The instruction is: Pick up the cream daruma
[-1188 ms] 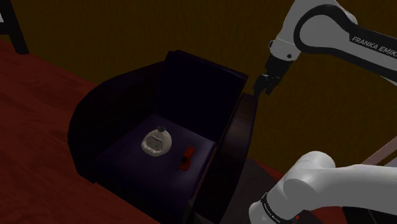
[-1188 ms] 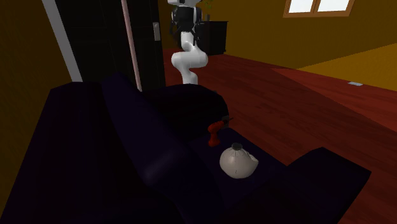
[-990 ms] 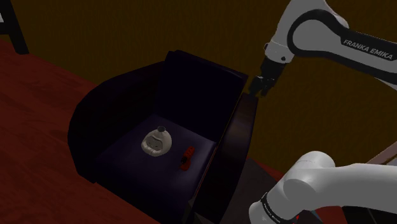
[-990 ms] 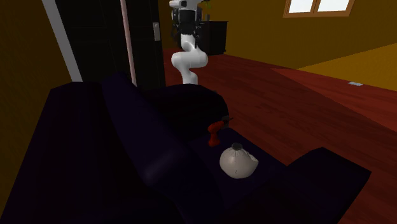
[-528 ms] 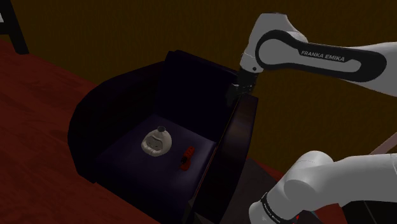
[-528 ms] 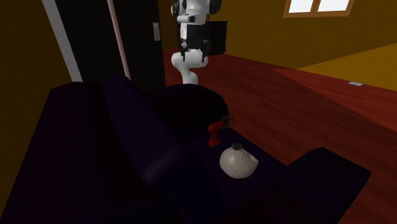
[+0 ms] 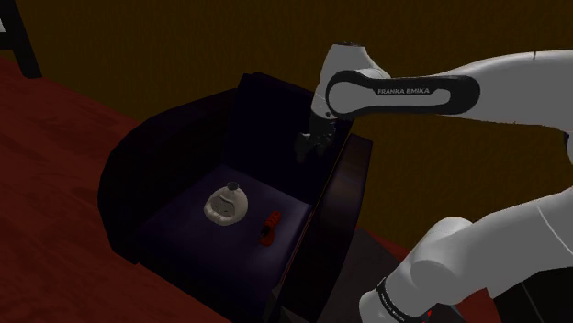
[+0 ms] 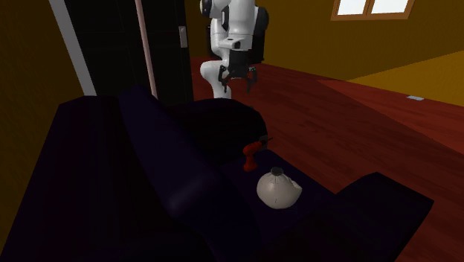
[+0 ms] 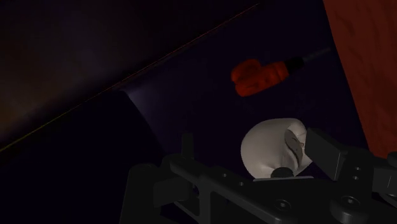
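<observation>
Shadow is lying over a dark armchair (image 7: pixel 122 188), and the cream daruma (image 7: pixel 227 204) is sitting on its seat cushion, roughly at the middle, with a small dark spot showing on top. A small red object (image 7: pixel 270 226) is lying just beside it on the same cushion, between the daruma and the armrest on the shoulder view's right; the two are not touching.

The white arm (image 7: pixel 413 92) is reaching across that armrest, and the black hand (image 7: pixel 310 148) is hanging in the air above the rear of the seat, in front of the backrest and well apart from the daruma. Its two fingers are standing apart with nothing clasped between them.

In the second exterior view the daruma (image 8: pixel 279 190) is resting near the front of the seat, the red object (image 8: pixel 253 156) is lying just behind it, and the hand (image 8: pixel 239 80) is hovering farther back, fingers spread, pointing down. A red-brown wooden floor (image 8: pixel 349 119) is stretching out on that view's right, below a bright window (image 8: pixel 364 6).

In the wrist view the daruma (image 9: pixel 273 149) is appearing between the hand's (image 9: pixel 252 145) fingers (image 9: pixel 324 151), neither one touching it, with the red object (image 9: pixel 257 76) lying beyond it on the dark cushion.
</observation>
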Controlling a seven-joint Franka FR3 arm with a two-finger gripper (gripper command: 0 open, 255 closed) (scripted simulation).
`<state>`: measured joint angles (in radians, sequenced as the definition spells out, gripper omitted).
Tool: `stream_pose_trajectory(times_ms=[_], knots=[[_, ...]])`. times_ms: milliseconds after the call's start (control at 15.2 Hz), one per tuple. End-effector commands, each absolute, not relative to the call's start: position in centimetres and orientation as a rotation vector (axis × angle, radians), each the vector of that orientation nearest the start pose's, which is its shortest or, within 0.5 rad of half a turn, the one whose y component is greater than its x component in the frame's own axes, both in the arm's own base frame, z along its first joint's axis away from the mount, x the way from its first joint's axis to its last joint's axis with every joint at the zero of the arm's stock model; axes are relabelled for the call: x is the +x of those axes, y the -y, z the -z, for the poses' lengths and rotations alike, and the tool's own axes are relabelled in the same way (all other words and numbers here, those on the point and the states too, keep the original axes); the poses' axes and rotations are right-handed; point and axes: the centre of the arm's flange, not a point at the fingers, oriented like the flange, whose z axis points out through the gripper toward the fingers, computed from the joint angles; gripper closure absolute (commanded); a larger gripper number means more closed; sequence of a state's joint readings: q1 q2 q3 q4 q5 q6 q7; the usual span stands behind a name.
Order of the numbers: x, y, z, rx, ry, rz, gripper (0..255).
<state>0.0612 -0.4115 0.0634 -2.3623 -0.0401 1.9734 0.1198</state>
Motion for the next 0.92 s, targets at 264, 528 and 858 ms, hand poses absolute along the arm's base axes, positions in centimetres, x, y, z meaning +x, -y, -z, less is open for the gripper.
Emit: stream_pose_trajectory(times_ms=[264, 528, 858], knots=[[47.7, -8.3, -43.4, -3.192, 0.034, 0.048, 0], [51.1, -10.4, -40.0, -3.187, 0.040, 0.047, 0], [55.4, -13.0, -35.7, -3.181, 0.049, 0.047, 0]])
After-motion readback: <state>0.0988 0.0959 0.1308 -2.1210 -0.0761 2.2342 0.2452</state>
